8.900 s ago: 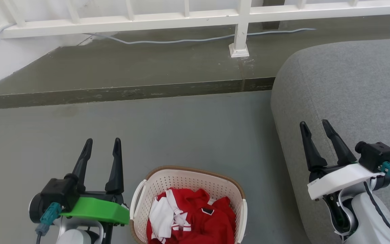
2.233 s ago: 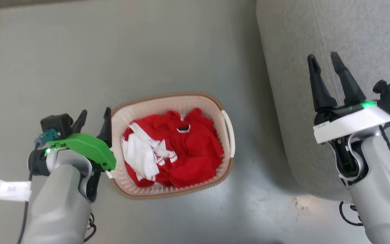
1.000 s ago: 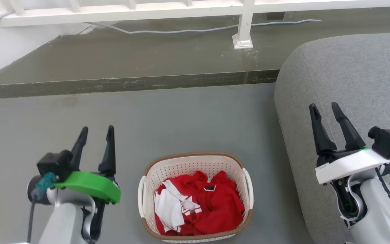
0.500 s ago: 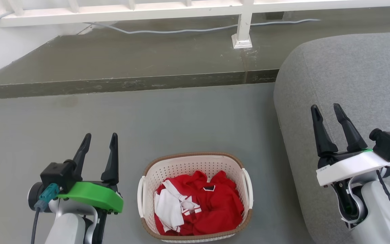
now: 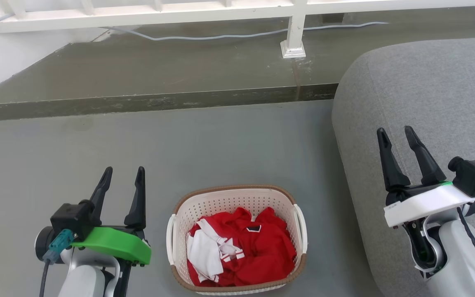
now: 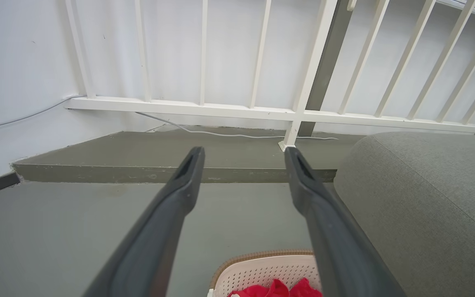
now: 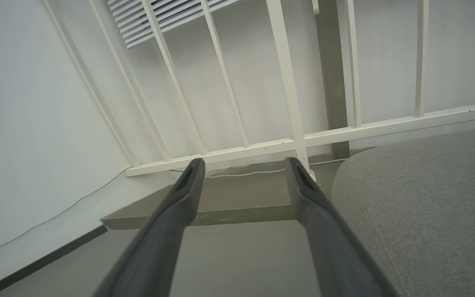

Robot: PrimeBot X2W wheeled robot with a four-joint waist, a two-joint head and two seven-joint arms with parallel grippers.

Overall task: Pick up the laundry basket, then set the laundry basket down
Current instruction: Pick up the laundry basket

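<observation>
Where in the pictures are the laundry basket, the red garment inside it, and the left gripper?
laundry basket (image 5: 237,200): head view, on its perforated far wall.
red garment (image 5: 270,251): head view, on the red cloth right of the collar.
left gripper (image 5: 124,171): head view, midway between its fingertips.

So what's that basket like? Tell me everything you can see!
The laundry basket is cream-white plastic full of little holes. It is rounded at the corners, with a brown woven-looking rim and a white handle on each side. It stands upright on the grey floor, holding crumpled red and white clothes. The left gripper and right gripper are open, and neither touches it.
</observation>
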